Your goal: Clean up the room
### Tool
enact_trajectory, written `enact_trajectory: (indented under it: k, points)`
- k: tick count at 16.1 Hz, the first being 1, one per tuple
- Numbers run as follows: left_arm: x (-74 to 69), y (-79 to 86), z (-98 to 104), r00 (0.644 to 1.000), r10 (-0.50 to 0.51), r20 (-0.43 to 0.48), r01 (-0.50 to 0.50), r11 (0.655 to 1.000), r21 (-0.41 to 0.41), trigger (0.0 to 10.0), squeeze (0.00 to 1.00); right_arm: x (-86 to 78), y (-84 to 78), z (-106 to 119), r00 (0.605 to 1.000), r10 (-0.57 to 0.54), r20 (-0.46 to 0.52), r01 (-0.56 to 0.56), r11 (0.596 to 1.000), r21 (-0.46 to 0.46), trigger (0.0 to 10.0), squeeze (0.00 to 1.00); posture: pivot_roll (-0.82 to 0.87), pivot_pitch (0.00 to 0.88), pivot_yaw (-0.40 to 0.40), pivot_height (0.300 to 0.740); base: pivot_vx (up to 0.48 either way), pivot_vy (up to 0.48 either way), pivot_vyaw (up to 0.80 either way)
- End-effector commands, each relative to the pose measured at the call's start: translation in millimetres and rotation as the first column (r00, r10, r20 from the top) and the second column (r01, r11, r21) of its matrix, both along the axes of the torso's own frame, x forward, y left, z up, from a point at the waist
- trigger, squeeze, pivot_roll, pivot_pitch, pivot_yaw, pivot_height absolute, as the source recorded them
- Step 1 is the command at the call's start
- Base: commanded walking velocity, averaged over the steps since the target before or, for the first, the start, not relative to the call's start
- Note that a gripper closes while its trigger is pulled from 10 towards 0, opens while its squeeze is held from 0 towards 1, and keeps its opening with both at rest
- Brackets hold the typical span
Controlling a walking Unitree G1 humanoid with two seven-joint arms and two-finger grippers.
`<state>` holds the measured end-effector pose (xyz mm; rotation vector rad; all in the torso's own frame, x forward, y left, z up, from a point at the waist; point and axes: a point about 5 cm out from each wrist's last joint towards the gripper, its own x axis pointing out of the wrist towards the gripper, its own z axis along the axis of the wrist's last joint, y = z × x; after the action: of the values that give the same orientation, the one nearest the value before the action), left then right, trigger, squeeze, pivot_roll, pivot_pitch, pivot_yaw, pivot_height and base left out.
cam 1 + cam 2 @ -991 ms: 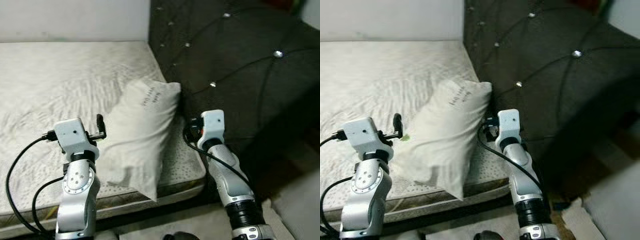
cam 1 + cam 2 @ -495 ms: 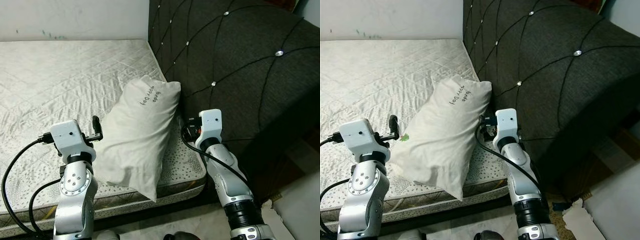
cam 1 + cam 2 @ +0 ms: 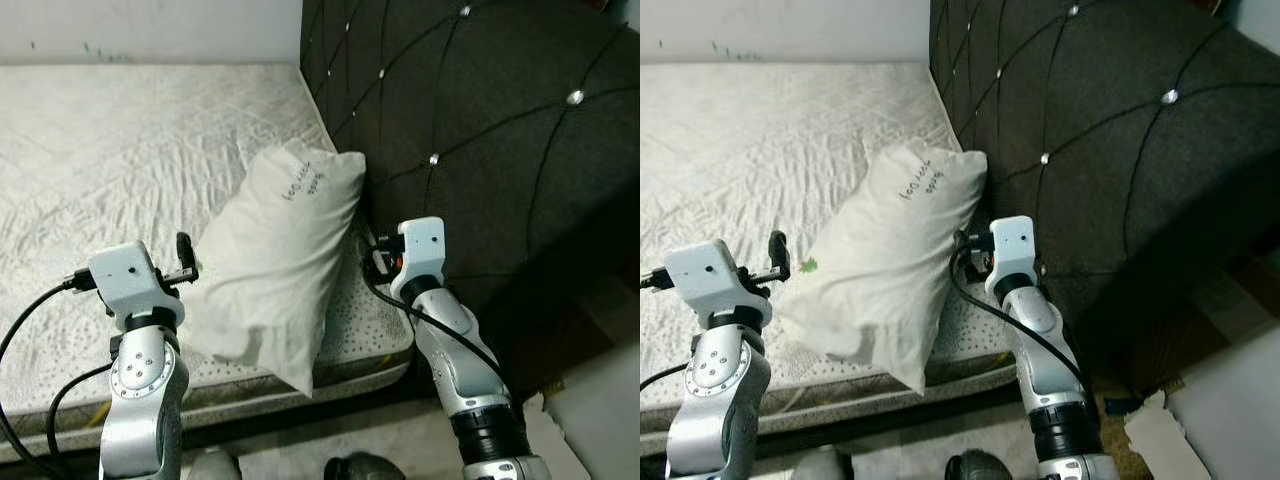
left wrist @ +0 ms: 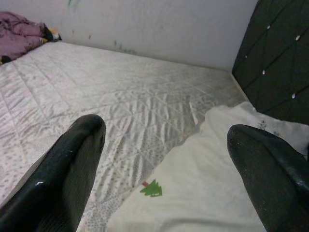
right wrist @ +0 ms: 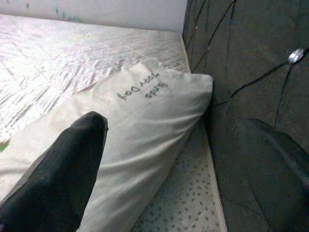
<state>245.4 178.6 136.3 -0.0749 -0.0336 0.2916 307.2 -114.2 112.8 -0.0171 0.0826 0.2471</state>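
Observation:
A white pillow (image 3: pixel 275 260) with handwriting near its top lies tilted on the bare quilted mattress (image 3: pixel 120 150), its upper end leaning against the dark tufted headboard (image 3: pixel 500 130). My left gripper (image 4: pixel 164 128) is open at the pillow's left side, one finger over the mattress and the other over the pillow. A small green tree print (image 4: pixel 151 188) marks the pillow below it. My right gripper (image 5: pixel 171 123) is open at the pillow's right side, in the gap between pillow and headboard. In the head views the left gripper (image 3: pixel 184 256) and right gripper (image 3: pixel 376 258) flank the pillow.
A purple cloth (image 4: pixel 21 26) is bunched at the mattress's far end by the wall. The pillow's lower corner overhangs the mattress's front edge (image 3: pixel 350 365). Pale paper (image 3: pixel 1160 432) lies on the floor at the lower right, beside the headboard's base.
The whole picture has shifted a little, so the camera moved. My left arm sits slightly further left. Both grippers stay open on either side of the pillow.

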Motion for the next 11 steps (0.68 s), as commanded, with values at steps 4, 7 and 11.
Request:
enact_trajectory:
  k: [4,7,11]
  points:
    - [-2.6,-0.3,2.5,1.0,0.01,-0.002,-0.01,1.0,0.01,10.0,0.0,-0.1,-1.3,1.0,1.0,0.019,-0.005,-0.019,1.0,-0.013,10.0,0.0,0.07,0.117,-0.076,0.676,0.0,0.0,0.0]
    - [-4.1,6.8,3.7,0.999,0.048,0.004,-0.048,0.999,0.015,10.0,0.0,1.7,2.4,1.8,0.998,0.054,0.007,-0.054,0.998,-0.034,10.0,0.0,0.08,0.11,-0.084,0.676,0.0,0.0,0.0]
    - [-4.5,11.6,3.8,0.997,0.081,-0.001,-0.081,0.997,-0.001,10.0,0.0,2.8,6.4,3.1,0.995,0.094,0.029,-0.091,0.993,-0.074,10.0,0.0,0.08,0.109,-0.086,0.676,0.0,0.0,0.0]
